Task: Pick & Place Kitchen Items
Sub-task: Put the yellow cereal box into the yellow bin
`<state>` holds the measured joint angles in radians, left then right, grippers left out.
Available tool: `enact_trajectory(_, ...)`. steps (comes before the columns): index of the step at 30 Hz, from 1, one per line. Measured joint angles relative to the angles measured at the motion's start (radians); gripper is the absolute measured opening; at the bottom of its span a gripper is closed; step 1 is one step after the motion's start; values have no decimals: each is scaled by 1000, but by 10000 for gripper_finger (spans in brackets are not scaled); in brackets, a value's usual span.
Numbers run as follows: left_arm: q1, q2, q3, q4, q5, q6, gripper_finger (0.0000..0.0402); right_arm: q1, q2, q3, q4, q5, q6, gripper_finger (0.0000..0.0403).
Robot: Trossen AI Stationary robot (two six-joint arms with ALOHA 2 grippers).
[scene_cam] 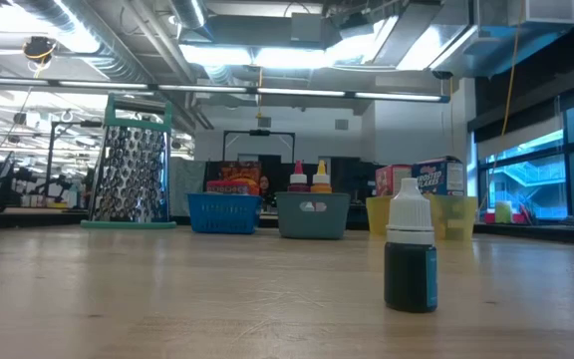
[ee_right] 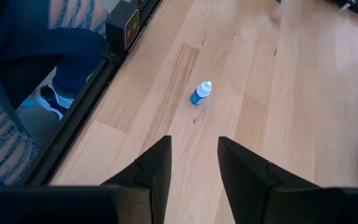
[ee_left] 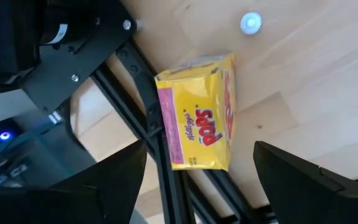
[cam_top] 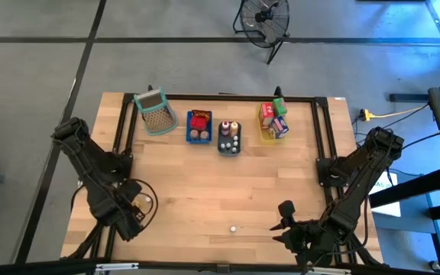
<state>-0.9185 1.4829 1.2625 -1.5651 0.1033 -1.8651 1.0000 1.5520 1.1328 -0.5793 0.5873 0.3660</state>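
A yellow Pops carton (ee_left: 197, 112) lies flat by the black frame rail at the table's left near corner. My left gripper (ee_left: 197, 186) hovers over it, open, with one finger on either side and touching nothing; in the high view the arm (cam_top: 121, 202) hides the carton. A tiny blue bottle with a white cap (ee_right: 201, 93) stands upright on the wood near the near edge (cam_top: 234, 228) (scene_cam: 410, 254). My right gripper (ee_right: 194, 165) (cam_top: 285, 218) is open, to the right of the bottle and apart from it.
Along the far side stand a grey-green box grater (cam_top: 155, 112), a blue tray (cam_top: 198, 126), a grey tray (cam_top: 229, 137) and a yellow tray (cam_top: 273, 122), the trays holding small groceries. Black frame rails border the table. A person's legs (ee_right: 17, 93) show beside the table's edge.
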Motion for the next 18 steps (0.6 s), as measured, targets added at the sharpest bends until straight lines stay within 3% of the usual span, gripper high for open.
enact_trajectory(18, -6, -25, 0, 13, -18, -51, 292, 0, 0, 0, 0, 2, -8, 133)
